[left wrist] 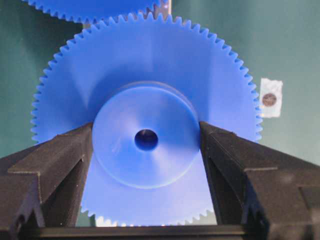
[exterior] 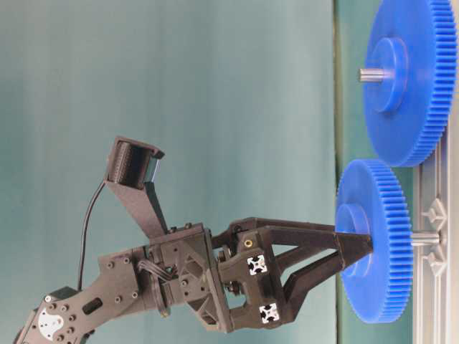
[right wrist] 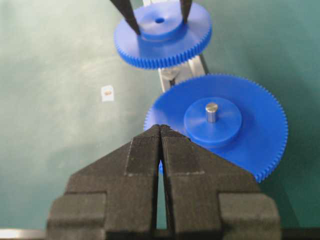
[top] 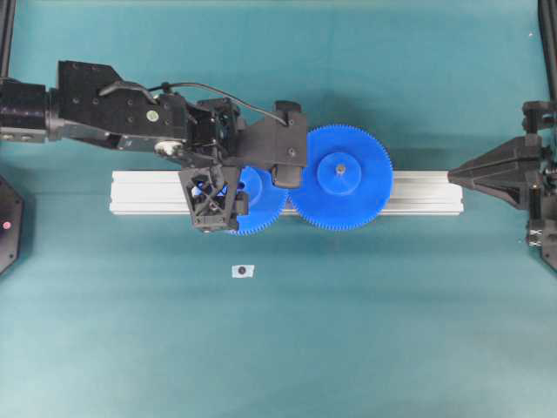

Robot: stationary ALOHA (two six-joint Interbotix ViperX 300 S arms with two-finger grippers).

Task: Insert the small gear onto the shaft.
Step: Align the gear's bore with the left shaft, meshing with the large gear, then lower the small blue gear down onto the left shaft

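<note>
The small gear [top: 263,207] is blue with a raised hub and a dark centre hole [left wrist: 146,140]. My left gripper [top: 228,193] is shut on its hub and holds it level over the rail; the fingers [left wrist: 70,155] press both sides of the hub. In the table-level view the shaft [exterior: 424,238], a short silvery pin, stands on the rail right under the small gear [exterior: 376,215], its tip at the gear's underside. The shaft is hidden in the overhead view. My right gripper [top: 452,174] is shut and empty, apart from both gears, as the right wrist view [right wrist: 160,131] shows.
The wider blue gear [top: 341,198] with a grey pin tip [right wrist: 211,111] sits on the silver rail [top: 418,193], its teeth close to the small gear's. A small white tag with a dark spot [top: 243,271] lies on the green mat in front of the rail.
</note>
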